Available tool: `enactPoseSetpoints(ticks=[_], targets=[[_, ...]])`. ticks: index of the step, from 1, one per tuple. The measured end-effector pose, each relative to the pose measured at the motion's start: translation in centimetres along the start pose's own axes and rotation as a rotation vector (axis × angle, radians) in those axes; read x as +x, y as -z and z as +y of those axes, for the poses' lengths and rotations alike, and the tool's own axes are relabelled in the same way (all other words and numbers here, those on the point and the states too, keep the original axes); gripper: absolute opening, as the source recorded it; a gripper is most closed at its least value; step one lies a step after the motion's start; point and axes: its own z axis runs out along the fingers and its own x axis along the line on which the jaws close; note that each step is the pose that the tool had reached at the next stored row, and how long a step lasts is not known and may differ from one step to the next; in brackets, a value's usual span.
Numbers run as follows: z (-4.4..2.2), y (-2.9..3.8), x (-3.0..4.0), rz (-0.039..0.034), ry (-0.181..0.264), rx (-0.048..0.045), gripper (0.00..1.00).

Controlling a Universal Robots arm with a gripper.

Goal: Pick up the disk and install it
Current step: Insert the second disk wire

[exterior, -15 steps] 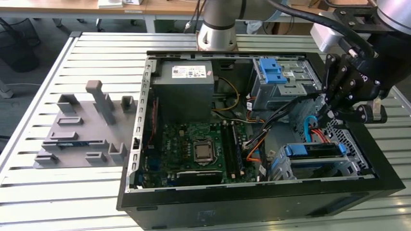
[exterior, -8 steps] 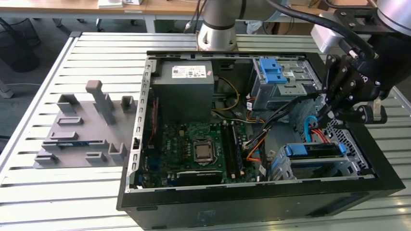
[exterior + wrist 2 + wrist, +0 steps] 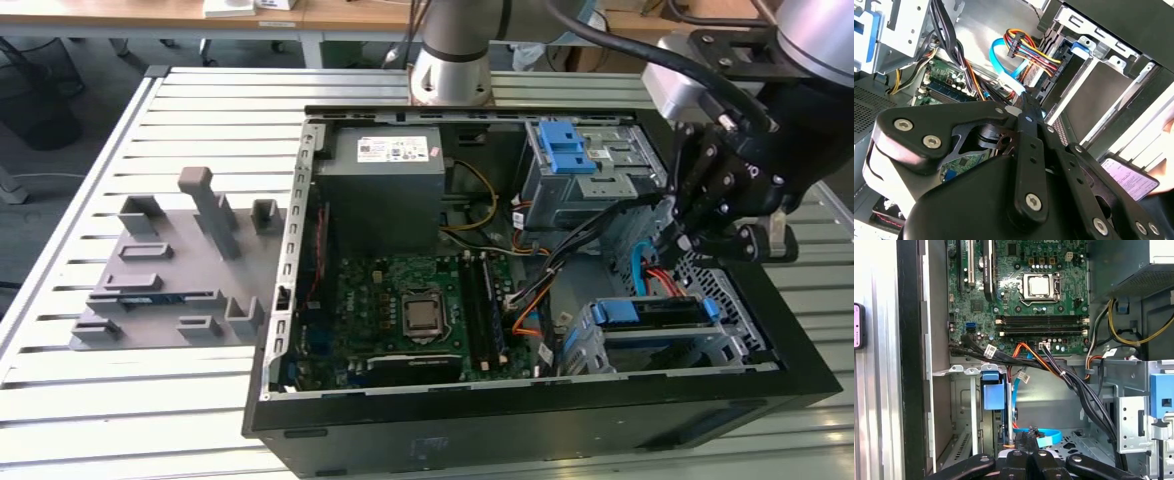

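Gripper [image 3: 737,240] is hovering over the case [image 3: 534,430] by its front-right corner; fingers are shut. Disk [image 3: 654,312] is sitting in the corner bay just below it, long axis running along the front wall.

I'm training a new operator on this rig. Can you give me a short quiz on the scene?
1. True or false: the disk lies outside the computer case.
2. The gripper hangs over: A) the power supply, B) the drive-bay end of the case, C) the bare table.
3. What colour is the flat cable near the disk?
Key: 1 false, it sits in the case's lower bay; 2 B; 3 blue.
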Motion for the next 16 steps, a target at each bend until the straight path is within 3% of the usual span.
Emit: enactPoseSetpoints(ticks=[3,5,12,13,16], targets=[[0.00,-0.28,0.01,0.0030,0.000,0.0001,0.11],[0.00,-0.49,0.02,0.0093,0.000,0.0004,0.11],[0.00,-0.98,0.06,0.0578,0.000,0.0027,0.11],[0.00,-1.04,0.06,0.0613,0.000,0.0028,0.11],[0.00,-0.98,0.06,0.0628,0.000,0.0029,0.11]])
